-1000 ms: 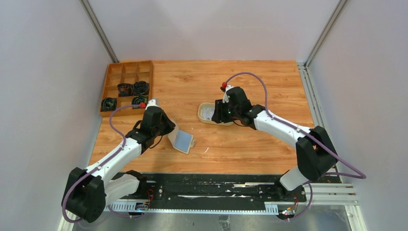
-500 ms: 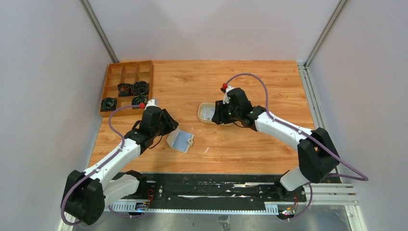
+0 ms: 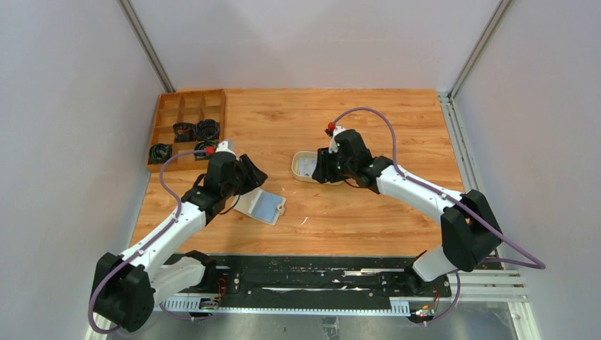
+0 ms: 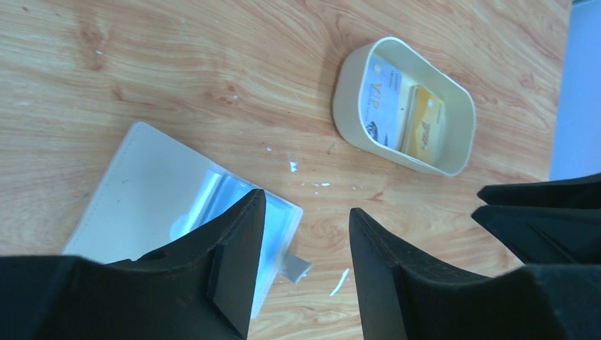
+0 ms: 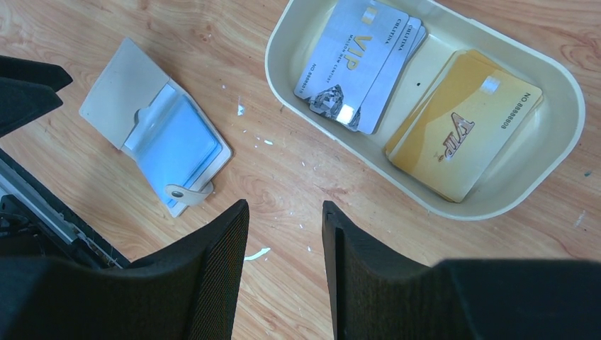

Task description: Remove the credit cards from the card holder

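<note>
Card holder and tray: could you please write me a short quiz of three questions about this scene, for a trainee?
1. True or false: the card holder lies open on the table.
2. Where are the credit cards? A) in the tray B) spread on the bare wood C) standing in a cup
3. Fill in: the left tool has its jaws ____ and holds nothing.
Key: 1 true; 2 A; 3 open.
</note>
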Robot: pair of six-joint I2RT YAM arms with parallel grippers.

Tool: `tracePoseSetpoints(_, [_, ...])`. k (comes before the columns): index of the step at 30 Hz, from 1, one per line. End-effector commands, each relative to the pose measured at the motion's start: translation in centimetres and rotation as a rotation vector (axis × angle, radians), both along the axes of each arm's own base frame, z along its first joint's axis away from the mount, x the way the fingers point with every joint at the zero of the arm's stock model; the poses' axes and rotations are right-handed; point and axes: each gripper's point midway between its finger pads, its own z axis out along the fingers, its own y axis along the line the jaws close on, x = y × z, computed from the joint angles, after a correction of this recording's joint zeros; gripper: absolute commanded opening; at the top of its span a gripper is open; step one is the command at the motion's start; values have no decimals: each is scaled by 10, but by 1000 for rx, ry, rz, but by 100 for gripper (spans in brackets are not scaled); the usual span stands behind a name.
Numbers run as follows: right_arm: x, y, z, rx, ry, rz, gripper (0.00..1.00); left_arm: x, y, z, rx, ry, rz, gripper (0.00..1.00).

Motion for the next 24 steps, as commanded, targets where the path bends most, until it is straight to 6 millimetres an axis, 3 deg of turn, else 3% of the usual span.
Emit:
tracePoseSetpoints(1, [-15,5,-3,-24,2,43,48,7,25,4,89,-30,43,55])
tracePoseSetpoints(9, [-48,48,-11,-47,12,148,52,29,94,-37,75,147,141,56])
tracePoseSetpoints(17, [-80,89,-35,-66,45,234,52,26,122,-63,159,243,196,55])
tracePoseSetpoints(24, [-79,107,-44,-145,82,224,52,12,141,-91,222,307,259,54])
